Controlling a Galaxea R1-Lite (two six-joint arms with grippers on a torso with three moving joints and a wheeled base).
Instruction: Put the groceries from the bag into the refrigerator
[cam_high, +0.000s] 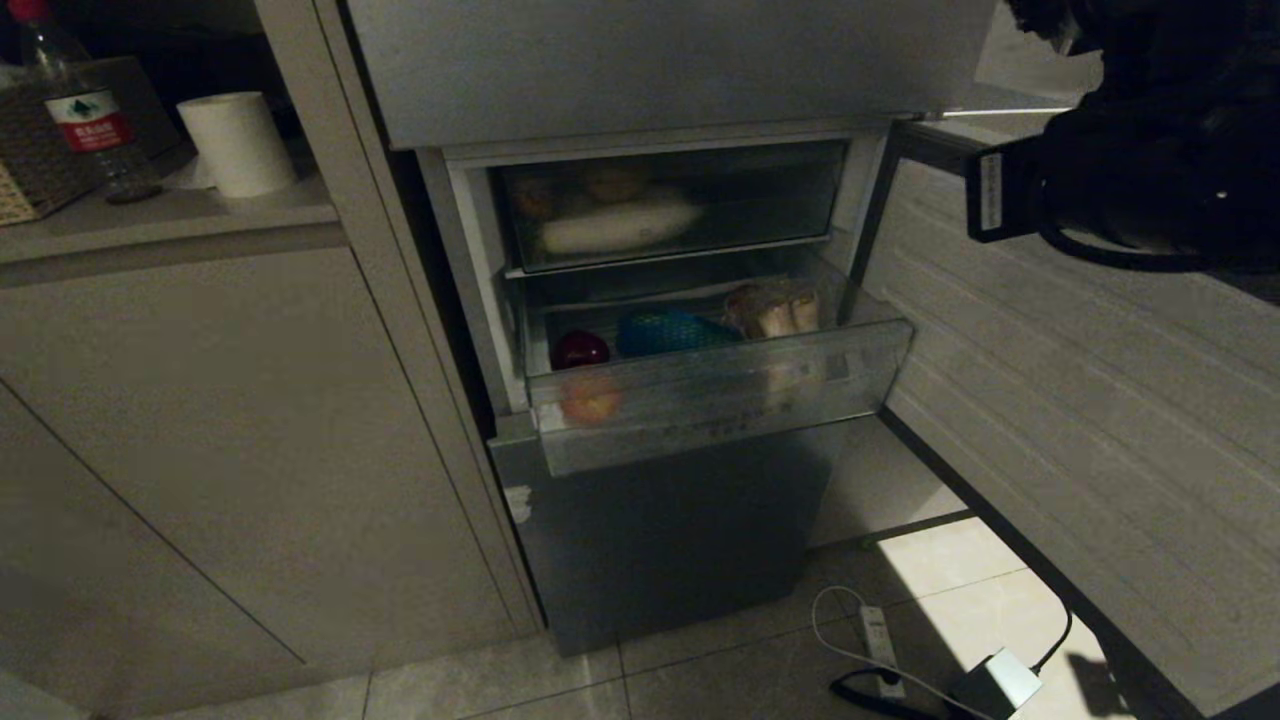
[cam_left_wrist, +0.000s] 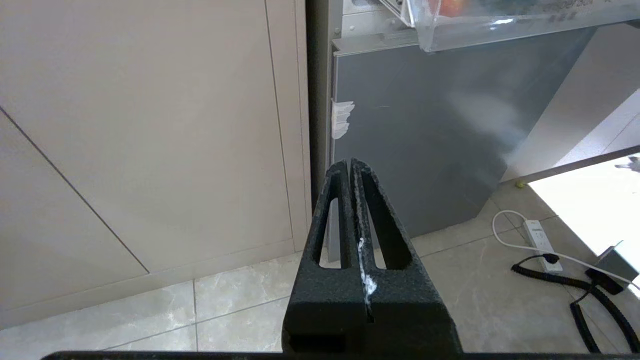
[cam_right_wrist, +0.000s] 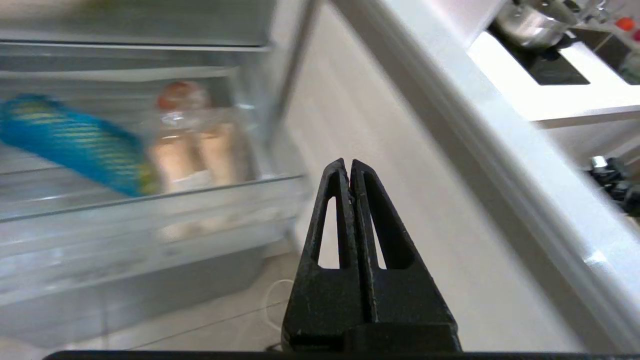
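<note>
With my right pincer (cam_right_wrist: 348, 170) closed and empty beside the refrigerator's (cam_high: 660, 520) pulled-out drawer (cam_high: 720, 395), I risk clipping its clear front.

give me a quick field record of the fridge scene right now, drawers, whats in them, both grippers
refrigerator: middle door open, upper and lower doors closed
lower clear drawer: pulled out
drawer contents: dark red fruit, orange-red fruit, blue mesh pack, wrapped beige rolls
upper clear drawer: pushed in, pale long item inside
right gripper: shut, empty, right of the pulled-out drawer
left gripper: shut, empty, low before the lower door
bag: not in view
counter, left: water bottle, paper roll
</note>
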